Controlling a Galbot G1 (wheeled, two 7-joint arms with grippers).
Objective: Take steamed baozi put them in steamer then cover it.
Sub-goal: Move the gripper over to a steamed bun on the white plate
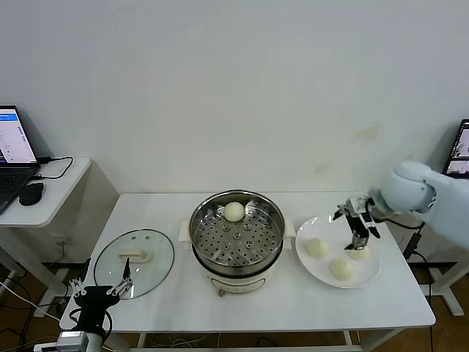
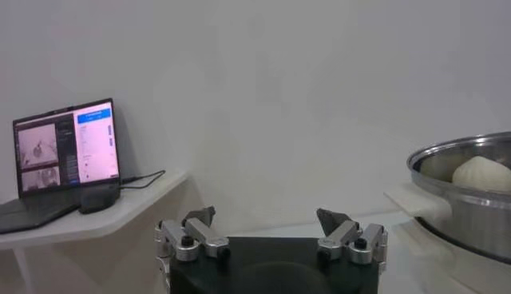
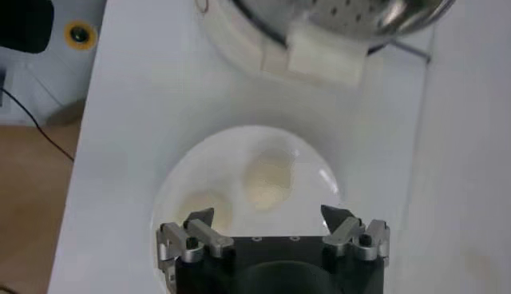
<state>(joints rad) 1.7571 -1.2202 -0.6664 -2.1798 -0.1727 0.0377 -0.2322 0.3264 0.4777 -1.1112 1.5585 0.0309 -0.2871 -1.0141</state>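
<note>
The right gripper hangs with jaws wide apart and empty, over the plate, well above the rear bun. Two more buns lie on that plate. A fourth bun sits in the steamer at mid-table. The left gripper, also spread wide, idles high by the lid.

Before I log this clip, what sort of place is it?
Probably a lab or office test room staged for cooking, not a real kitchen: a plain white table against a bare wall, an open laptop on a side desk, and an electric steamer.
</note>
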